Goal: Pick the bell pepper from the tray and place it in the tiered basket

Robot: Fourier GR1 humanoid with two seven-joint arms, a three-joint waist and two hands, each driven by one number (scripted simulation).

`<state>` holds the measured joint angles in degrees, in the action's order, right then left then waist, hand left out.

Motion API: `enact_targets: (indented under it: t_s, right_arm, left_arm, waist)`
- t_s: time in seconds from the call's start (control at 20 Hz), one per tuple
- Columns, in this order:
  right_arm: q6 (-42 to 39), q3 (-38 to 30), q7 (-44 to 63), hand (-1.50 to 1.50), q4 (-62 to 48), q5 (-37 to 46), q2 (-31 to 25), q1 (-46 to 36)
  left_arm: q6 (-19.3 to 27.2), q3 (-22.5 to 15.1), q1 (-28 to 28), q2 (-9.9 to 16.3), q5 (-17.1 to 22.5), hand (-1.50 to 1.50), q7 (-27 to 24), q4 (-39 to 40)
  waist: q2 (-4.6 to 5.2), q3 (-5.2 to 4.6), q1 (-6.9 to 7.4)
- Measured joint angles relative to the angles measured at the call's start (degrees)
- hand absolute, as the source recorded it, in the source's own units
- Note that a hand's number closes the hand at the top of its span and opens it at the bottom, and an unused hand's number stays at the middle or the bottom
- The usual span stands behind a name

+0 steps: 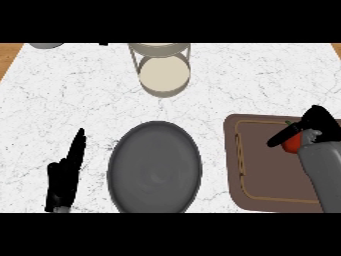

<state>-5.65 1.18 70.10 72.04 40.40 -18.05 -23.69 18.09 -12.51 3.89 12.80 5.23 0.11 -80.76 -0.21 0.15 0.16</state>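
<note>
Near left: left hand (pixel 64 175) rests on the counter (pixel 69 95), fingers straight. Centre: grey plate (pixel 155 168). Far centre: tiered basket (pixel 162 67). Right: brown tray (pixel 261 165); right hand (pixel 309 129) over it, fingers and thumb curled round the red bell pepper (pixel 294 142), apparently just above the tray surface, mostly hidden.

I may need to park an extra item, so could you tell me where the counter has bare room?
Bare marble lies between the tiered basket and the grey plate, and across the far right beyond the tray. The near strip is crowded: left hand, plate, and tray, where the right hand closes on the bell pepper.
</note>
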Motion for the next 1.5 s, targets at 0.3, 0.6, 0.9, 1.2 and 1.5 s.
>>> enact_targets:
  t_s: [0.3, 0.6, 0.9, 1.2, 1.5]
  right_arm:
    - [-0.3, -2.1, -1.7, -1.50, -1.6, 1.5, 2.6, 1.2]
    - [-0.4, -4.5, -3.6, 1.50, -1.8, 3.1, 3.4, 2.5]
    - [-0.2, -5.1, -6.2, 1.50, -1.9, 5.6, 4.1, 3.2]
    - [-0.5, -3.2, -10.3, 1.50, -7.1, 10.0, 2.7, 0.5]
    - [-9.9, 8.9, -31.2, 1.50, -6.3, 9.8, 1.4, -4.9]
  left_arm:
    - [0.5, 0.1, 0.0, -0.7, -0.9, 0.00, 0.4, -0.1]
    - [-0.4, 0.8, -0.4, -1.1, -0.9, 0.00, 0.0, 0.6]
    - [-1.3, 2.1, -1.1, -1.7, -1.6, 0.00, -1.9, 2.3]
    - [-0.9, 1.7, -0.8, -2.5, -2.9, 0.00, -0.6, 1.3]
    - [-2.0, 0.6, -2.5, -2.6, -3.3, 0.00, -0.4, 1.3]
  waist:
    - [0.02, -0.02, -0.06]
    - [-0.06, -0.06, -0.11]
    - [-0.34, -0.30, -0.06]
    - [-0.34, -0.46, 0.31]
    - [0.75, -0.08, 3.92]
